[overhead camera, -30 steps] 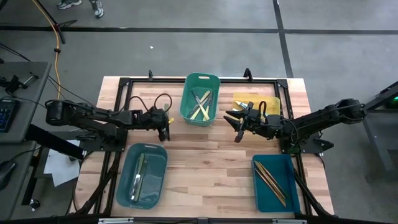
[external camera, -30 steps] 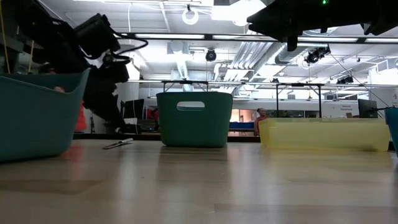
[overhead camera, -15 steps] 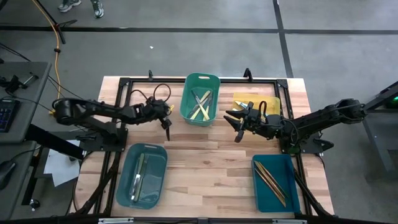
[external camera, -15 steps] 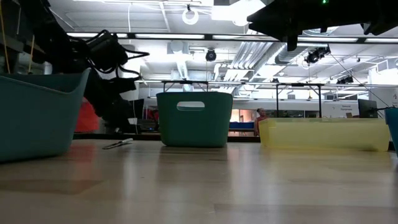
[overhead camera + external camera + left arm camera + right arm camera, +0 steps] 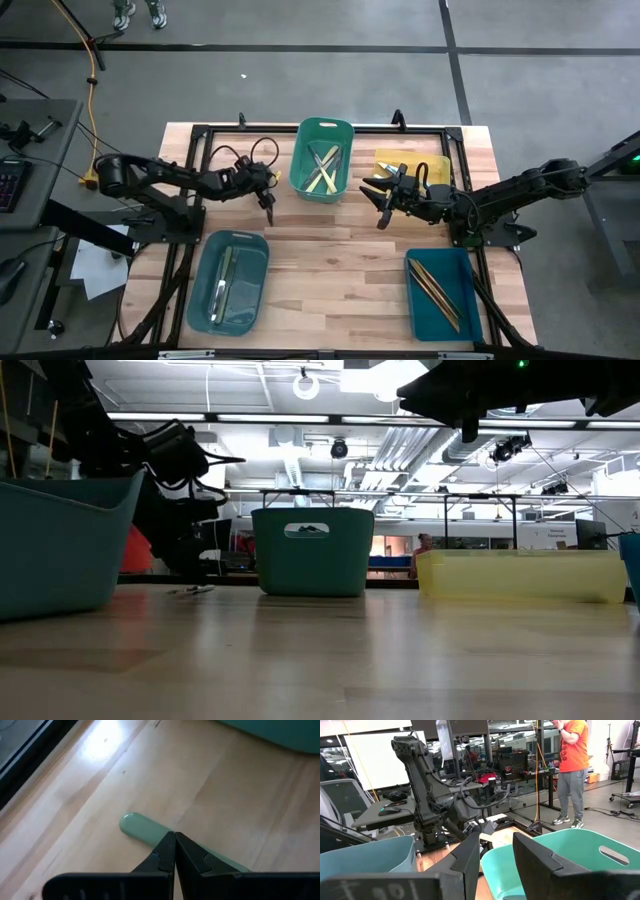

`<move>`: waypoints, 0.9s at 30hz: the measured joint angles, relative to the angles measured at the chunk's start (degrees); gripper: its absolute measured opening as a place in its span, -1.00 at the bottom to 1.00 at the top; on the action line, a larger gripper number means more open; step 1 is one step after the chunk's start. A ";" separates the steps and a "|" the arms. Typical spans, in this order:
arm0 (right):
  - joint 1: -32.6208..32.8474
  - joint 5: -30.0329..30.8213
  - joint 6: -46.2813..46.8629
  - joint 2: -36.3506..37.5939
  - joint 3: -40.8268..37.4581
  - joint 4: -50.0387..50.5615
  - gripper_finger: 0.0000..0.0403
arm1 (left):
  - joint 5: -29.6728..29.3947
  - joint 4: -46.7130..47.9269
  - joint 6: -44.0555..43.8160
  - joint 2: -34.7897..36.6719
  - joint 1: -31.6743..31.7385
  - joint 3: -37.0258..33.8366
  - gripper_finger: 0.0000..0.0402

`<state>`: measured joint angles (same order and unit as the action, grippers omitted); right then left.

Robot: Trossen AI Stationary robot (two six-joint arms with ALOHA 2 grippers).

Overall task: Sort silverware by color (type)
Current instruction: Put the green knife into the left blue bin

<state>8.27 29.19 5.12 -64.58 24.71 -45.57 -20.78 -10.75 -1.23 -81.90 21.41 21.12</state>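
At centre-left of the high view, the clenched left tool hovers over a green-handled utensil on the bench, poised for sorting.

Bright ceiling lights are washing out the upper room in my low view and turning my arms into dark silhouettes. The table is reflecting that light in a soft sheen, and its near edge is looking blurred. From above, light is falling evenly and my arms are casting only faint shadows. In my left wrist view, a white glare patch is bleaching the wood, and my 2 fingers are blurring at close range.
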 joint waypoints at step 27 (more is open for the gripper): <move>0.00 0.00 0.01 0.00 0.00 0.38 -0.43 | 8.17 1.31 -18.69 -0.87 -16.02 0.02 -1.00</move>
<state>8.27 29.19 5.13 -64.58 24.71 -45.19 -12.61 -9.44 -19.92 -82.77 5.39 21.14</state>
